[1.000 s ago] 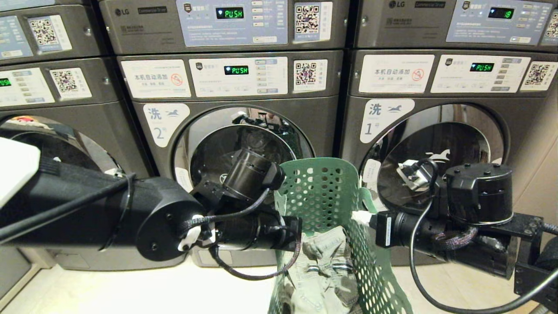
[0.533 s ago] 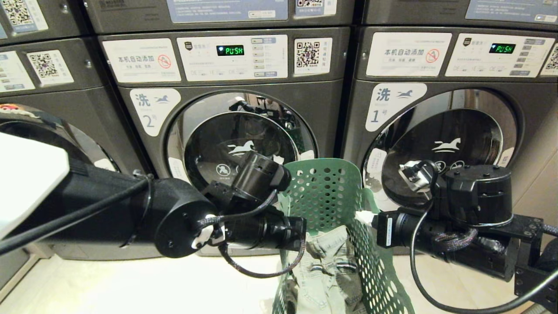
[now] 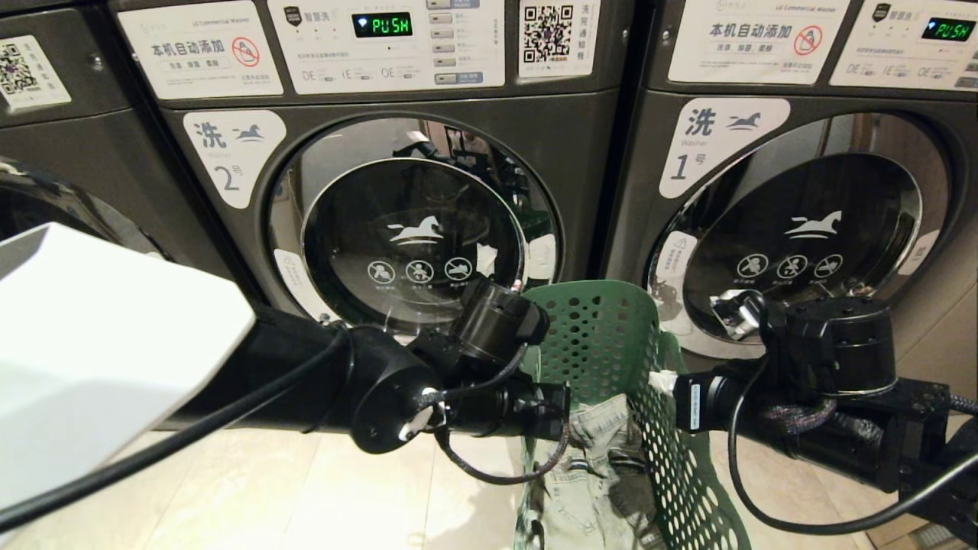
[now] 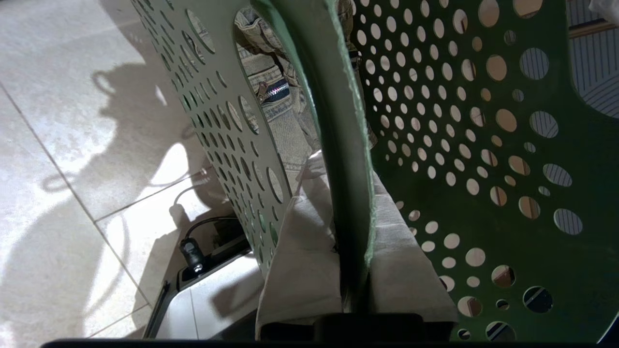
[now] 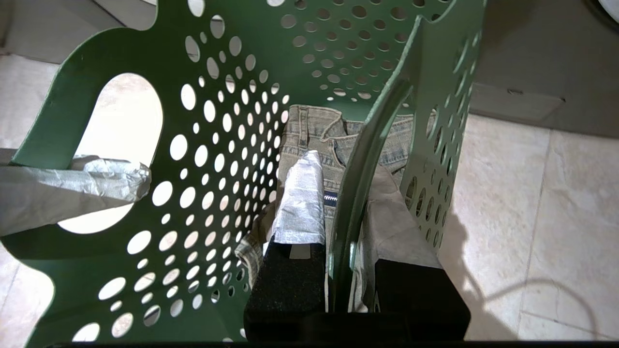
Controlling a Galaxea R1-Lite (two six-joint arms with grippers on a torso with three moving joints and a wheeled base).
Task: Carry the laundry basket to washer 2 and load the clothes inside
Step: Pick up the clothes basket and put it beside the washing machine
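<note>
The green perforated laundry basket [image 3: 603,336] hangs between my two arms, just right of washer 2 [image 3: 412,229], whose round glass door is closed. Light denim clothes [image 3: 603,458] lie inside it. My left gripper [image 4: 346,174] is shut on the basket's left rim [image 4: 338,96], one taped finger inside and one outside the wall. On the opposite rim [image 5: 372,130] my right gripper [image 5: 348,169] is shut the same way, above the jeans [image 5: 314,130]. One left gripper finger [image 5: 96,179] shows through the handle hole in the right wrist view.
Washer 1 [image 3: 802,244] stands to the right, door closed. Another machine [image 3: 69,153] stands at the left. Pale tiled floor [image 3: 306,489] runs in front of the row. My own base [image 4: 208,299] lies under the basket.
The whole picture has shifted: the camera has dipped and drawn nearer, so the washers' panels slid upward and the doors look larger. Both grippers keep their hold on the basket.
</note>
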